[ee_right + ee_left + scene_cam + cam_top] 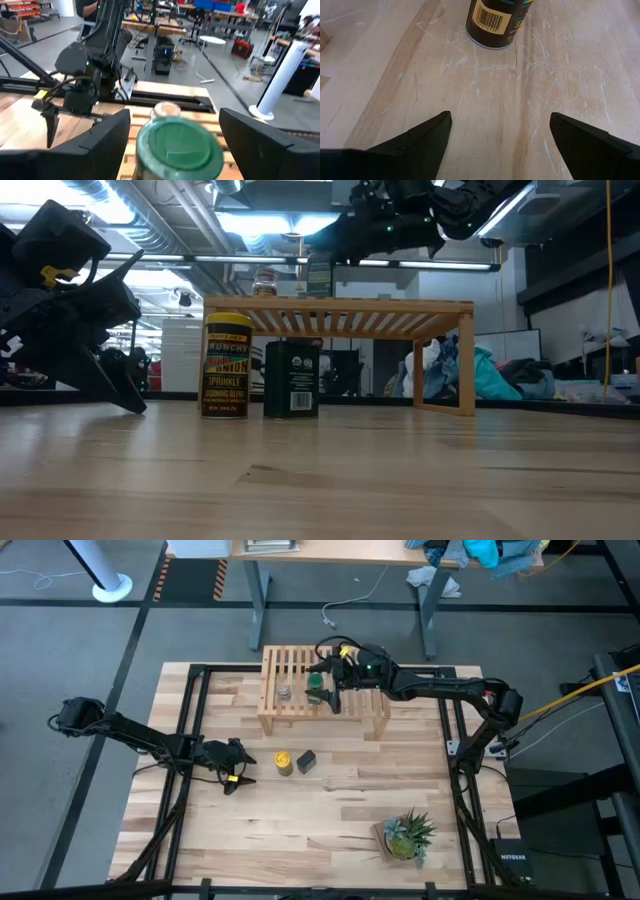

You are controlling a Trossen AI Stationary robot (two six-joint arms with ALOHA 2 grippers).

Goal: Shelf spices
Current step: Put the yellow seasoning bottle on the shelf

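The light-wood shelf [322, 690] stands at the table's far middle. The green-lidded jar [316, 683] and the tiny grey-topped jar [285, 691] stand upright on its slatted top. My right gripper [172, 145] is open, with one finger on either side of the green lid [180, 145]. The yellow-lidded jar [283, 761] and the black tin [306, 761] stand on the tabletop in front of the shelf. My left gripper [500, 135] is open and empty, low over the table, a little left of the yellow-lidded jar [492, 22]. My right gripper comes at the green-lidded jar level from the table's right, its fingers [107, 135] beside the lid. A narrow gap shows at one finger. I cannot tell whether the other finger touches the lid. The jar stands upright on the shelf.
A small potted green plant [405, 835] stands at the table's near right. The shelf's right half [362, 700] is bare. A person stands in the room beyond the table [90, 10].
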